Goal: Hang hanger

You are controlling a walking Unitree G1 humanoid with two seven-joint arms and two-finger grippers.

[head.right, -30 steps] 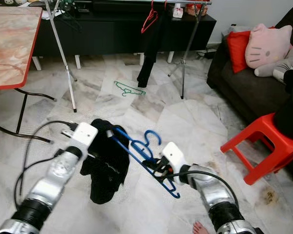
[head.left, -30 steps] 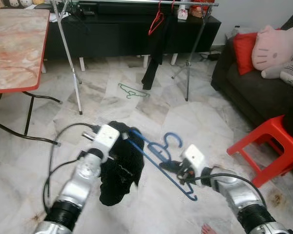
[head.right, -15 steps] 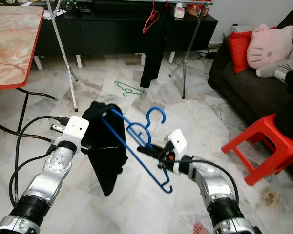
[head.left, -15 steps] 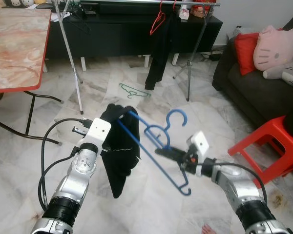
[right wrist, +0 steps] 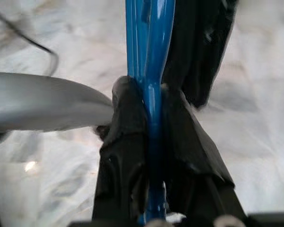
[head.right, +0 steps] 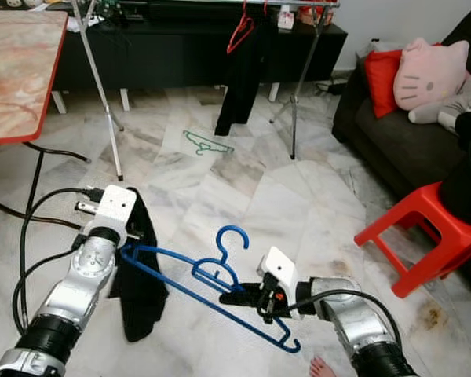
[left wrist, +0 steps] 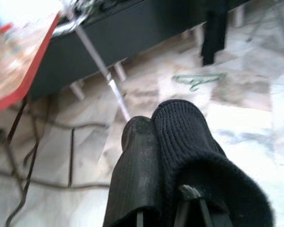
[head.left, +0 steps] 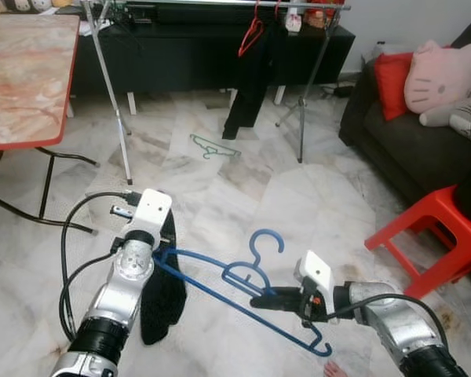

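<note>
My right gripper is shut on the neck of a blue hanger, which lies nearly flat well above the floor. In the right wrist view the blue hanger runs between both black fingers. My left gripper is shut on a black garment at the hanger's far end; the cloth droops beside that arm. The left wrist view has the knitted black garment bunched over the fingertips. Farther back stands a clothes rack carrying a red hanger and dark clothes.
A green hanger lies on the marble floor under the rack. A red-edged table is at the left, a red stool and a dark sofa with cushions at the right. A person's toes show at the bottom edge.
Both grippers have kept about the same height, and the hanger has gone from steeply raised to nearly flat. The black garment hangs beside my left arm.
</note>
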